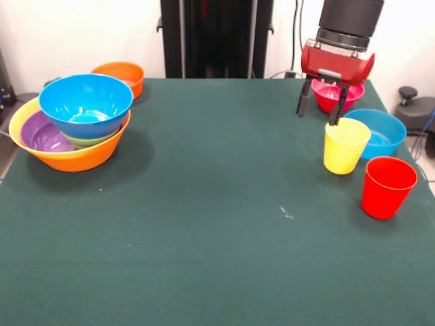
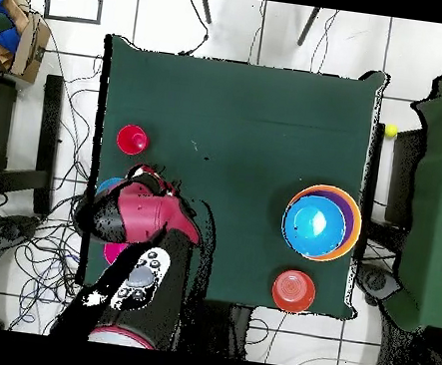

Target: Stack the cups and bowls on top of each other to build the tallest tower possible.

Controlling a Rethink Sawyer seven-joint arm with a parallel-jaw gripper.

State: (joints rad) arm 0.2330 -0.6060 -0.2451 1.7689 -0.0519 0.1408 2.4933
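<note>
The tower stands at the left. Its base is a large yellow-orange bowl holding a purple bowl, a green bowl and a blue bowl on top. A small orange bowl sits behind it. My gripper is open and empty. It hangs just behind and left of the yellow cup, in front of the pink-red bowl. A second blue bowl and the red cup stand to the right. In the overhead view the arm hides the yellow cup.
In the overhead view the tower and the orange bowl are at the right, the red cup at the left. Cables, chairs and side tables surround the green table.
</note>
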